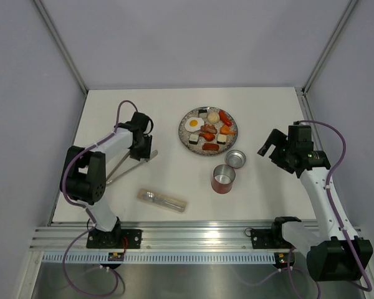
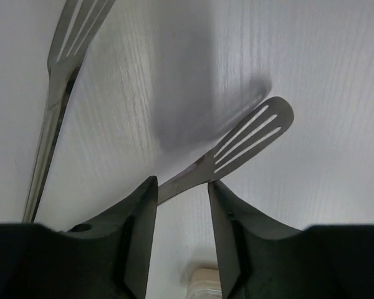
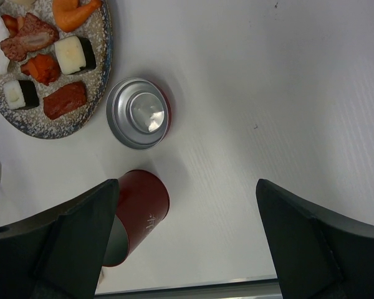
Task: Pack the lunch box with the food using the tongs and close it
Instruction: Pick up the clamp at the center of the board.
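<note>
The tongs [image 1: 122, 167] lie in a V on the table at the left. My left gripper [image 1: 146, 152] is down over their spread ends. In the left wrist view its jaws [image 2: 182, 182] stand narrowed with a gap. One slotted arm of the tongs [image 2: 252, 134] crosses at the fingertips; the other arm [image 2: 62, 56] lies apart at the left. The red lunch box [image 1: 223, 179] [image 3: 137, 212] stands open, its lid [image 1: 236, 159] [image 3: 139, 113] upside down beside it. The food [image 1: 209, 129] [image 3: 75, 54] sits on the speckled plate [image 1: 188, 144]. My right gripper [image 1: 271, 146] [image 3: 187, 184] hangs wide open, right of the lunch box, holding nothing.
A clear case with cutlery [image 1: 162, 200] lies near the front edge, between the tongs and the lunch box. An aluminium rail [image 1: 187, 237] runs along the near edge. Grey walls close in the table on the left, back and right.
</note>
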{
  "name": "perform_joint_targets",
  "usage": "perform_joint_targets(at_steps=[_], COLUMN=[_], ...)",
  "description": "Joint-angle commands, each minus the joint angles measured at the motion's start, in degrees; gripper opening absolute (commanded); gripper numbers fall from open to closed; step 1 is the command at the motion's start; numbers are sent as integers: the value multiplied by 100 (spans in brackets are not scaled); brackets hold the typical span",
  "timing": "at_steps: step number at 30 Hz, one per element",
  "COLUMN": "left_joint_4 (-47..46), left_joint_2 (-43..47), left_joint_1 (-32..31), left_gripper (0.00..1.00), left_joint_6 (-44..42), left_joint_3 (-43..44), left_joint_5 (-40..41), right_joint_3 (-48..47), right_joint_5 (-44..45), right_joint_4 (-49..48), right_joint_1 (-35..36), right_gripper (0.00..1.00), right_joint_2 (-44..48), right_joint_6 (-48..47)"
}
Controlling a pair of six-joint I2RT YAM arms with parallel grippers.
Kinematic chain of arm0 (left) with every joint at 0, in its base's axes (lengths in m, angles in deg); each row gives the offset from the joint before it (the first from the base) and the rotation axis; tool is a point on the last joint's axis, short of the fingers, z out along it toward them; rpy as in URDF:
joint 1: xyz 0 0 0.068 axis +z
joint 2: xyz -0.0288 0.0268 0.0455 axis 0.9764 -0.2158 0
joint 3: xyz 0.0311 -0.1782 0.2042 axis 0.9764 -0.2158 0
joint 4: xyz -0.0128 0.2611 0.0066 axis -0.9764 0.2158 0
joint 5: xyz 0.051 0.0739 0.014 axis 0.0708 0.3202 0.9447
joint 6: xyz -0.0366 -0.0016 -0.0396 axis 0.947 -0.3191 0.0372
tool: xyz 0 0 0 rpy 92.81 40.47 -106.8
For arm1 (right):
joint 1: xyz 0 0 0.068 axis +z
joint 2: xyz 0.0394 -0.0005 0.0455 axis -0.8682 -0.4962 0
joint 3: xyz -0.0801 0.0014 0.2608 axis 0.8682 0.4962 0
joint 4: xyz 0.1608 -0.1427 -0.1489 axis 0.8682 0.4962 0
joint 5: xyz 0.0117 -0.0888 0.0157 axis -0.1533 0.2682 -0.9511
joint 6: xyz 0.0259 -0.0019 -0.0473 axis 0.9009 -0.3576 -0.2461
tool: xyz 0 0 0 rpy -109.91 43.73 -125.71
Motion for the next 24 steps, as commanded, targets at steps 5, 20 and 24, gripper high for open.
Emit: perform_joint_targets(at_steps=[5,20,24], left_joint_4=[-168,316,254], left_joint_2=[-665,-1722,-651], left_joint_1=[12,180,214], left_gripper=[36,53,76], left_joint_6=[-390,-575,-479], left_joint_3=[1023,3336,2513], left_joint_5=[47,311,529], right_joint_3=[-134,-188,-152], right_joint_5=[20,134,134], right_joint_4=[44,457,475], right_joint_1=[19,19,19], right_gripper=[99,99,99], right_joint_2=[91,372,443], right_joint_6=[-14,12,56])
